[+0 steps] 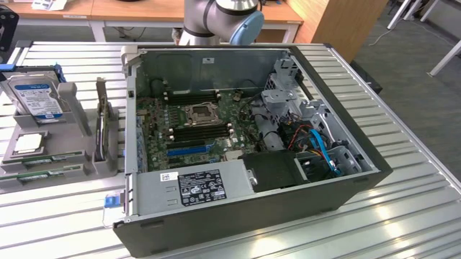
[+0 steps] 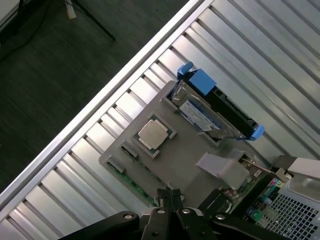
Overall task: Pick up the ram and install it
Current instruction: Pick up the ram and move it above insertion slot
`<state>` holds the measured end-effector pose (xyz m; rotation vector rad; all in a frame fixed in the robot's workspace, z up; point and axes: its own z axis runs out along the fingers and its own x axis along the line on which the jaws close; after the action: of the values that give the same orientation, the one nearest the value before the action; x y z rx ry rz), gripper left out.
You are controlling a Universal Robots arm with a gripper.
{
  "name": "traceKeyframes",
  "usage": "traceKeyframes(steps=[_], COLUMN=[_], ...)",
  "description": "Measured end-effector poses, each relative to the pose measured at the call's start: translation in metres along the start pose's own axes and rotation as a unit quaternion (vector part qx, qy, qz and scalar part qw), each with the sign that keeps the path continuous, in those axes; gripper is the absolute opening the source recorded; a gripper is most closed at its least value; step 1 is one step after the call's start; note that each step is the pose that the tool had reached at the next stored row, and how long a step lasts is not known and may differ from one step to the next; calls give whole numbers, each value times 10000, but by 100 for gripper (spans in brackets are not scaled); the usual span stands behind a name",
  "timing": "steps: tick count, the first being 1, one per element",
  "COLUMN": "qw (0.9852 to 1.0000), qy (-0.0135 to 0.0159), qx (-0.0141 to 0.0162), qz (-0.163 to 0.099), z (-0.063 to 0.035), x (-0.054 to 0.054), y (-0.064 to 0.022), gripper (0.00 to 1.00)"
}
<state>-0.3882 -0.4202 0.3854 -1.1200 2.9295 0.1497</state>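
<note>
1. Ram (image 1: 42, 175) (image 2: 131, 181) stands on its long edge in a long slot at the outer edge of a gray fixture (image 1: 72, 116) (image 2: 187, 157), on the exterior view's left of the computer case (image 1: 303, 210).
2. A second green stick (image 1: 52, 158) stands in the neighbouring slot, parallel to the ram and between it and the processor chip (image 1: 27, 143) (image 2: 154, 134).
3. In the wrist view the gripper (image 2: 170, 194) is clenched, its two dark fingertips pressed together with nothing between them. It hangs over the fixture near one end of the ram, and I cannot tell whether it touches anything.
4. The same fixture carries a hard drive (image 1: 34, 97) (image 2: 207, 112) in a blue-tabbed caddy, standing tilted, and an expansion card (image 1: 103, 127) standing on edge on the side nearest the case.
5. The case lies open on a slatted metal table (image 1: 403, 140) (image 2: 260, 45), showing the motherboard (image 1: 155, 116), its central processor socket (image 1: 198, 114) with black memory slots (image 1: 202, 131) beside it, and the power supply (image 1: 194, 186).
6. The robot arm (image 1: 216, 19) rises behind the case.
</note>
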Motion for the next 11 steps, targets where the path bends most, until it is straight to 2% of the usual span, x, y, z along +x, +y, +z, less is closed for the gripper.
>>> traceKeyframes(steps=[4, 11], qw=[9998, 9983], qy=[-8, -4], qx=[-38, -83], qz=[-220, -581], z=[0, 0], x=[0, 0], y=[0, 0], gripper=[10, 10])
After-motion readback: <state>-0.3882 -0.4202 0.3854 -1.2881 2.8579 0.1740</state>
